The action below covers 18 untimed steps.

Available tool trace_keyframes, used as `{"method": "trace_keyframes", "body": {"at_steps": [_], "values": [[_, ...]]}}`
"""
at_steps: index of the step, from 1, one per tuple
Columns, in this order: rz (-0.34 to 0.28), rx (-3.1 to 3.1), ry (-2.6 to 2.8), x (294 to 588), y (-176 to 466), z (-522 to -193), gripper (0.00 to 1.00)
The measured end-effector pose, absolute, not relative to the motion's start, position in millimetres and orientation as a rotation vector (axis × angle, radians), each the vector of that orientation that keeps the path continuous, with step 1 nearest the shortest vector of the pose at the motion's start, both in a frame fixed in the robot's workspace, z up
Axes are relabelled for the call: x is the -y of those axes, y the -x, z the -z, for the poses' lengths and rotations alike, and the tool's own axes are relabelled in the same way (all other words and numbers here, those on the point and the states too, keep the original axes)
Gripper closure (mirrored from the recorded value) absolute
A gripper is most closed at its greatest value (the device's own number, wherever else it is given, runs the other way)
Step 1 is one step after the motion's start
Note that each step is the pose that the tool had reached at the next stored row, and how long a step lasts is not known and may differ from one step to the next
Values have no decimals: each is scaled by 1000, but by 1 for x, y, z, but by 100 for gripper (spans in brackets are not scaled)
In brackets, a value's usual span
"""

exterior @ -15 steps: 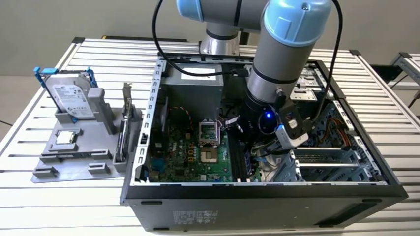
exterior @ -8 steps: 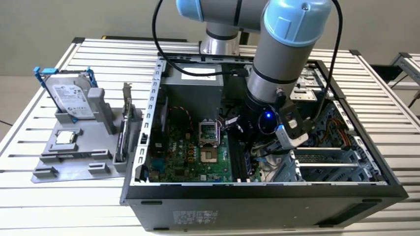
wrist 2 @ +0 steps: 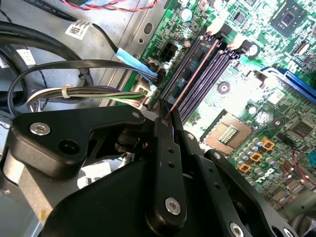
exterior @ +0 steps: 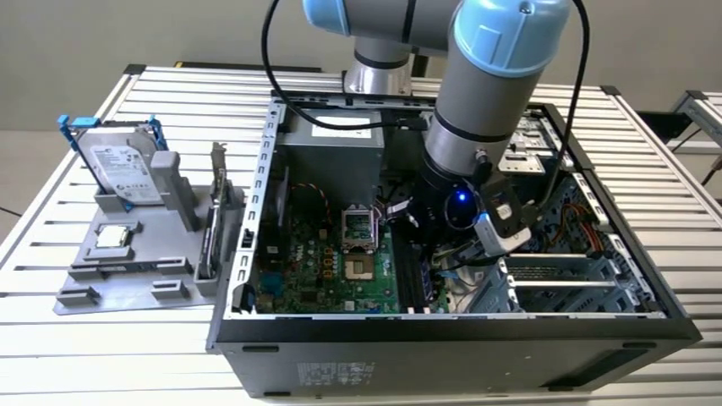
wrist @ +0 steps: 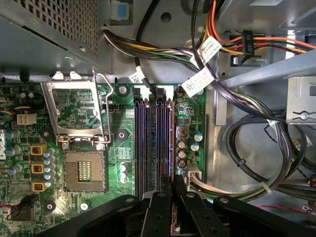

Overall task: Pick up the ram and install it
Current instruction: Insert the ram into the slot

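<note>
- The arm reaches down into the open computer case (exterior: 451, 321), which lies on its side on a slatted metal table (exterior: 68, 338).
- The gripper (wrist 2: 165, 116) is low over the motherboard (exterior: 327, 271), right above the memory slots (wrist: 153, 143), near the case's middle in the exterior view.
- In the second wrist view the gripper looks pressed together on the ram (wrist 2: 192, 74), which shows edge-on as a thin reddish-brown line running from the fingertips along one of the dark slots. It sits in line with that slot; whether it's fully seated can't be told.
- In the first wrist view the black fingers (wrist: 158, 212) come together at the near end of the slot bank, and the white slot latches (wrist: 155, 91) show at the far end.
- The empty CPU socket (wrist: 84, 170) sits just beside the slots, with its metal retention frame (wrist: 74, 111) flipped open next to it.
- Bundles of cables (wrist: 207, 54) with white tags run past the slots on the side away from the socket.
- At the exterior view's left, right beside the case, a grey parts holder (exterior: 135, 262) stands on the table. It carries a silver hard drive (exterior: 118, 173) in a blue frame, propped upright, and an expansion card (exterior: 216, 199) standing on edge close to the case wall.
</note>
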<state>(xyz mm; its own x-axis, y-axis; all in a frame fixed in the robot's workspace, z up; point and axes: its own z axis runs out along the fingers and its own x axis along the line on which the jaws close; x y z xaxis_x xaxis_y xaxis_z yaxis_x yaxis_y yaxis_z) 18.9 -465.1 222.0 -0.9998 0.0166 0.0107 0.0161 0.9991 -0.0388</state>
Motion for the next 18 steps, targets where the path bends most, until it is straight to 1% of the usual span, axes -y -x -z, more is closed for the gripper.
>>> {"method": "trace_keyframes", "body": {"at_steps": [10, 14, 18], "values": [[-85, 3129, 34, 463, -18, -224, 100], [-113, 3129, 35, 461, -18, -224, 100], [-126, 3128, 35, 460, -18, -224, 100]]}}
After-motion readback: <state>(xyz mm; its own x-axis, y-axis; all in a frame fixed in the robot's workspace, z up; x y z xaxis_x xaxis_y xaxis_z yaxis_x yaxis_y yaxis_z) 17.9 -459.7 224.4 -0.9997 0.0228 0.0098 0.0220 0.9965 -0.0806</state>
